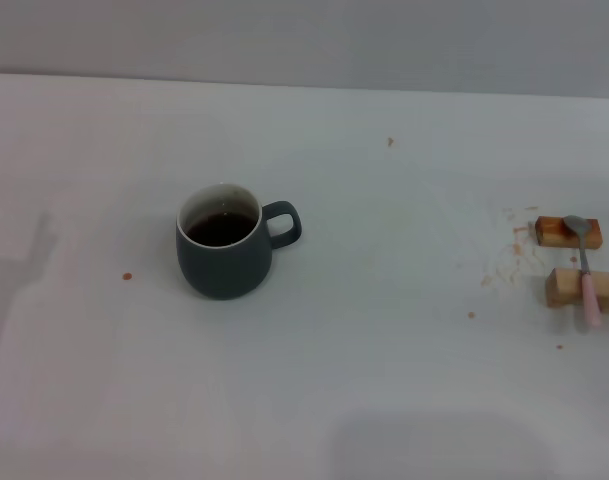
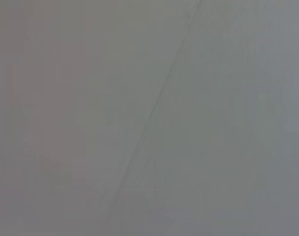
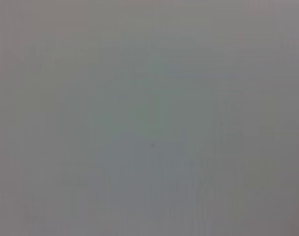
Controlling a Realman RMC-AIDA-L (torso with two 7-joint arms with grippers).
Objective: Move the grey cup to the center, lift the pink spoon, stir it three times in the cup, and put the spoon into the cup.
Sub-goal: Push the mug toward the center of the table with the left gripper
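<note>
The grey cup [image 1: 224, 243] stands upright on the white table, left of the middle in the head view, its handle pointing right and dark liquid inside. Far to the right lies the pink spoon [image 1: 586, 268], resting across two tan wooden blocks, with its metal bowl toward the back and its pink handle toward the front. Neither gripper shows in any view. Both wrist views show only a plain grey surface.
The two wooden blocks [image 1: 568, 232] [image 1: 582, 288] sit near the table's right edge, with small crumbs and stains [image 1: 504, 262] scattered to their left. A tiny orange speck [image 1: 127, 275] lies left of the cup. The table's far edge meets a grey wall.
</note>
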